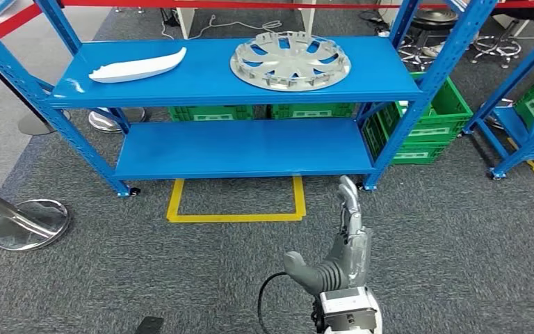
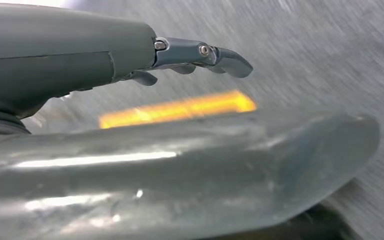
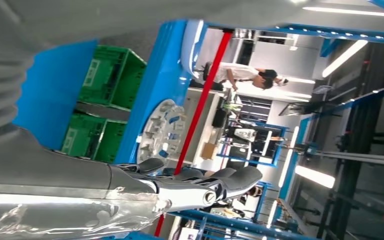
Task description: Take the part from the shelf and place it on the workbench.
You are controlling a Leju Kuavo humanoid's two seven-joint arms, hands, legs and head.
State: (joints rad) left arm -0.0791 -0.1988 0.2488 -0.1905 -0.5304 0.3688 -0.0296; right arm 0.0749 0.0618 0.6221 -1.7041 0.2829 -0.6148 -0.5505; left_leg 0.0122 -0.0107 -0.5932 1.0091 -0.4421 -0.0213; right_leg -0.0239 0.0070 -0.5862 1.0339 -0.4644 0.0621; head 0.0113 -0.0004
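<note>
On the top board of the blue shelf [image 1: 201, 83] lie two parts. A long white curved part [image 1: 138, 66] lies at its left and a round silver wheel cover [image 1: 290, 62] at its right. My right hand [image 1: 341, 254] is raised low in front of the shelf, short of it, with fingers stretched forward, thumb out to the side and nothing in it. The right wrist view shows the same hand [image 3: 130, 185] with the wheel cover [image 3: 159, 131] and white part [image 3: 192, 42] beyond. My left hand [image 2: 130, 50] hangs over the grey carpet, fingers [image 2: 220, 57] extended and holding nothing.
The lower shelf board [image 1: 243, 147] is bare. Green crates [image 1: 431, 125] stand behind and to the right of the shelf. A yellow floor marking [image 1: 236, 205] lies before it. A stanchion base [image 1: 29, 223] sits at left. A person [image 3: 240, 75] stands far behind.
</note>
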